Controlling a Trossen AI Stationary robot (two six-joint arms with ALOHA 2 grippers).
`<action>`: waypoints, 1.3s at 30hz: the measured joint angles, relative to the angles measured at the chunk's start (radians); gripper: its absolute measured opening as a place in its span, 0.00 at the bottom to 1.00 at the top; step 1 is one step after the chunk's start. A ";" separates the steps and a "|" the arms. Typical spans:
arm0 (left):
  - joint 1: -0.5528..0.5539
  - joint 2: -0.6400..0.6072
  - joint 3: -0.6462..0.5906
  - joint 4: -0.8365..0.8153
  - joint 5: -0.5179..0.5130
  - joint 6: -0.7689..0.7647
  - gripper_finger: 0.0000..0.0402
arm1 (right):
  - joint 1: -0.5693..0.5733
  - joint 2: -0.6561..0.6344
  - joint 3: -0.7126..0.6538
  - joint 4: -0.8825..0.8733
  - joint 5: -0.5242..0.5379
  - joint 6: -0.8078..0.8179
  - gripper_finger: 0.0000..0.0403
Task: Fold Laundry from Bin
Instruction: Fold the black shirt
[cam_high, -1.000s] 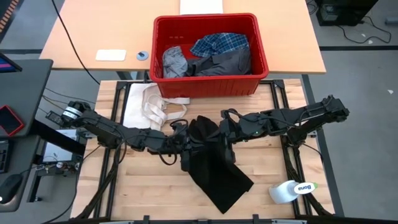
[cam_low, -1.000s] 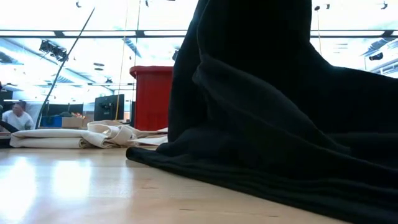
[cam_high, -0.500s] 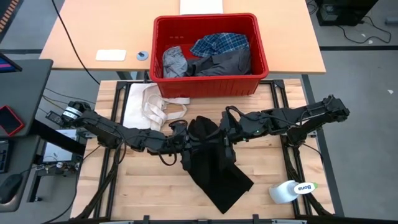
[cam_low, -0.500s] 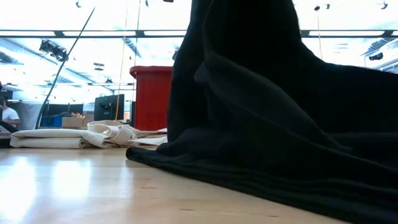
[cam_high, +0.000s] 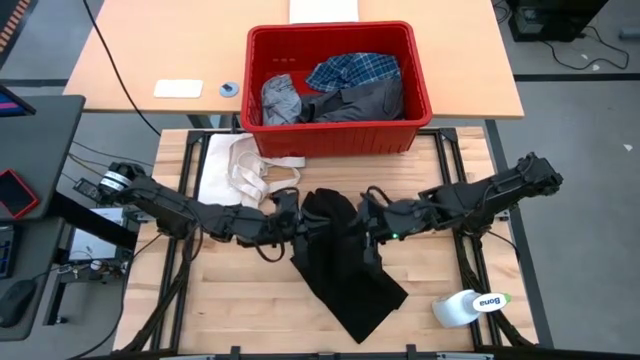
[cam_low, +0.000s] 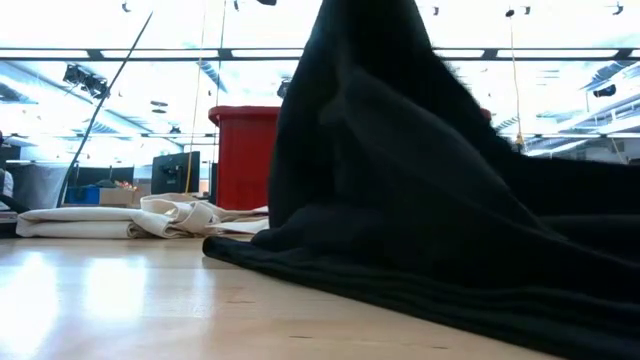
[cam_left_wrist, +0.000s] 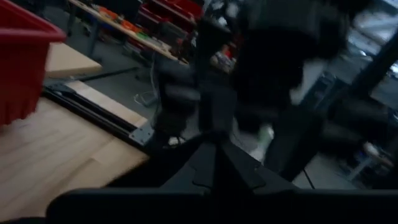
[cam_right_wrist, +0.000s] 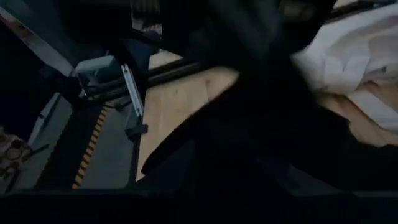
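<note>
The left gripper (cam_high: 291, 221) is pinching shut on the upper edge of the black garment (cam_high: 345, 265), holding it raised off the wooden table (cam_high: 240, 300) so it can likely be spread for folding, while the right gripper (cam_high: 374, 222) is sitting just beside the cloth's other edge, and whether its fingers are parted cannot be told. The other laundry is lying in the red bin (cam_high: 335, 135) beyond, and the cream cloth (cam_high: 240, 165) and a white bottle (cam_high: 468, 305) are crowding the spreading area
</note>
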 joint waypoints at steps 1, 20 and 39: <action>0.000 0.000 0.001 0.003 -0.001 0.000 0.06 | 0.003 -0.001 -0.017 0.017 0.014 0.007 0.32; -0.058 0.025 0.001 -0.296 0.007 -0.122 0.06 | -0.013 0.013 -0.099 0.059 0.079 -0.013 0.32; -0.105 0.308 -0.002 -0.447 0.045 -0.400 0.06 | -0.024 0.029 -0.480 0.368 -0.254 0.053 0.32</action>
